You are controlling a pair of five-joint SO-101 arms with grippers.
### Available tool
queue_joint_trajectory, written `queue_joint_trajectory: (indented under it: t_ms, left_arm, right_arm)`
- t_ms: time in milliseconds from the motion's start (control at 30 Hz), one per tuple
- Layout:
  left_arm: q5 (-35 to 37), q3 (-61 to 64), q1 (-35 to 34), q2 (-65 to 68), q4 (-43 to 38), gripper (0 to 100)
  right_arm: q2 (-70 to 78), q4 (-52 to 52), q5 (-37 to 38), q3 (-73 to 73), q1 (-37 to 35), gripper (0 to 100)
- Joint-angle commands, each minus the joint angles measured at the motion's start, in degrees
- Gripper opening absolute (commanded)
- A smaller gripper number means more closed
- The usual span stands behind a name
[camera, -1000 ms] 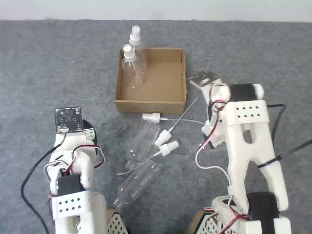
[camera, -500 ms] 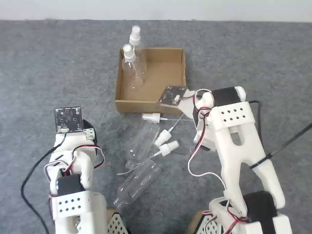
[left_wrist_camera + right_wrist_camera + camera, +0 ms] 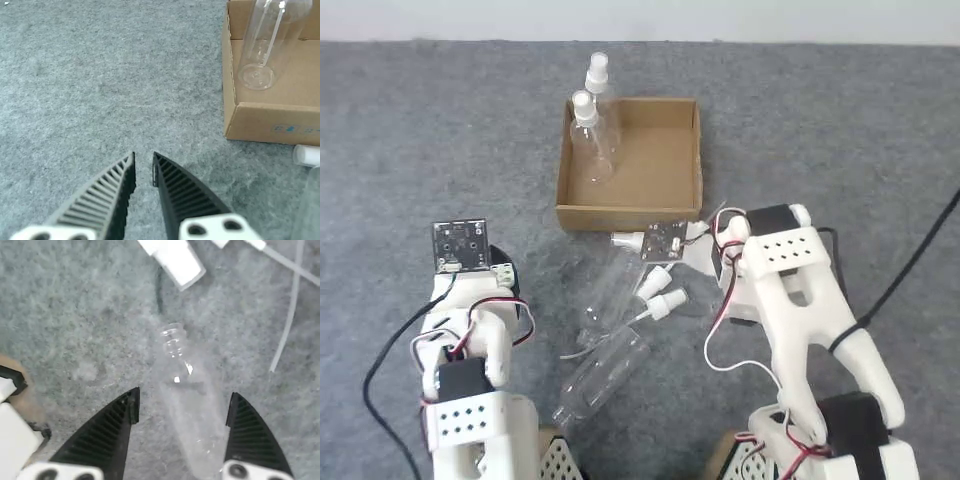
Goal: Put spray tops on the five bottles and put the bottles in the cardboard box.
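The cardboard box point(image 3: 630, 205) stands at the back, with one capped clear bottle point(image 3: 592, 140) leaning inside it and a second capped bottle point(image 3: 602, 85) at its far left corner. Two uncapped bottles point(image 3: 615, 285) point(image 3: 605, 370) lie on the grey mat, and three loose spray tops point(image 3: 630, 240) point(image 3: 655, 280) point(image 3: 668, 302) lie beside them. My right gripper point(image 3: 185, 395) is open, its fingers astride a third uncapped bottle point(image 3: 187, 390) that lies flat, with a spray top point(image 3: 175, 257) just beyond its neck. My left gripper point(image 3: 144, 167) is shut on nothing, low over bare mat to the left of the box point(image 3: 270, 115).
The right arm point(image 3: 785, 250) leans over the loose parts in front of the box's right corner. The left arm point(image 3: 470, 330) sits folded at the near left. A thin dip tube point(image 3: 295, 315) trails across the mat. Open mat lies left and right of the box.
The right arm has swung left and nearer, from beside the box's right wall to over the loose spray tops and bottle. The left arm has stayed put.
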Motion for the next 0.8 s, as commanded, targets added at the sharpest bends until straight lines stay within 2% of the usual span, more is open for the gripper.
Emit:
queue_joint_trajectory:
  t_ms: [0, 167, 400, 767]
  left_arm:
    - [-0.7, -0.8, 0.2, -1.1, -1.8, 6]
    - [-0.7, -0.8, 0.2, -1.1, -1.8, 6]
    - [-0.7, -0.8, 0.3, -1.1, -1.8, 6]
    - [-0.7, -0.7, 0.3, -1.1, -1.8, 6]
  right_arm:
    - [-2.6, -2.5, 2.2, 0.4, 0.1, 24.2]
    - [-2.6, -6.6, 4.0, 3.6, 1.0, 24.2]
    - [-2.5, -13.1, 7.6, 8.5, 5.9, 24.2]
    - [-2.5, -19.9, 7.4, 13.8, 6.3, 23.7]
